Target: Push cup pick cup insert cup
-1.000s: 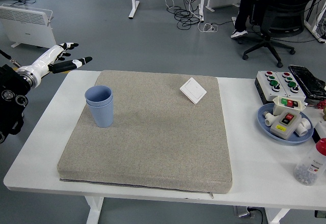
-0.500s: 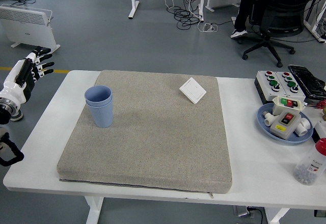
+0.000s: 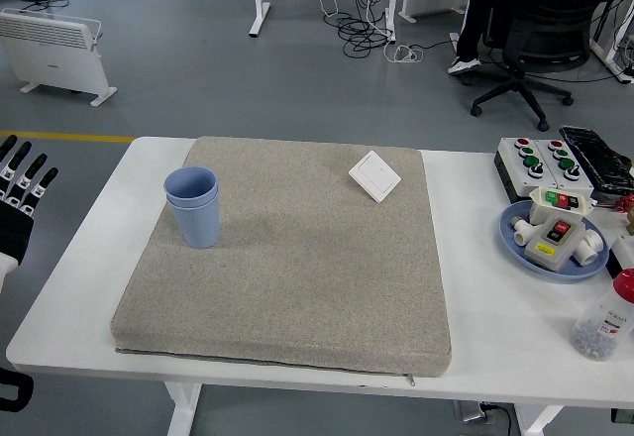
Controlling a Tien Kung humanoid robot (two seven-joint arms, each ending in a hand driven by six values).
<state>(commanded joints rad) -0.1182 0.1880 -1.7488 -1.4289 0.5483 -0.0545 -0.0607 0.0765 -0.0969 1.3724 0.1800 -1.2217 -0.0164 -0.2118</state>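
Two blue cups (image 3: pixel 194 204) stand nested, one inside the other, upright on the left part of the grey mat (image 3: pixel 297 277). My left hand (image 3: pixel 22 190) is at the picture's left edge, off the table and well left of the cups, with its fingers spread and holding nothing. The right arm does not show.
A white wall switch (image 3: pixel 375 175) lies on the mat's far right. At the table's right are a button box (image 3: pixel 543 158), a blue plate (image 3: pixel 517 245) with switch parts, a black device (image 3: pixel 597 157) and a clear bottle (image 3: pixel 606 321). A person sits on an office chair beyond the table.
My left arm has pulled back from the table's far left corner, down and to the left, until only the hand shows at the edge. The cups have not moved.
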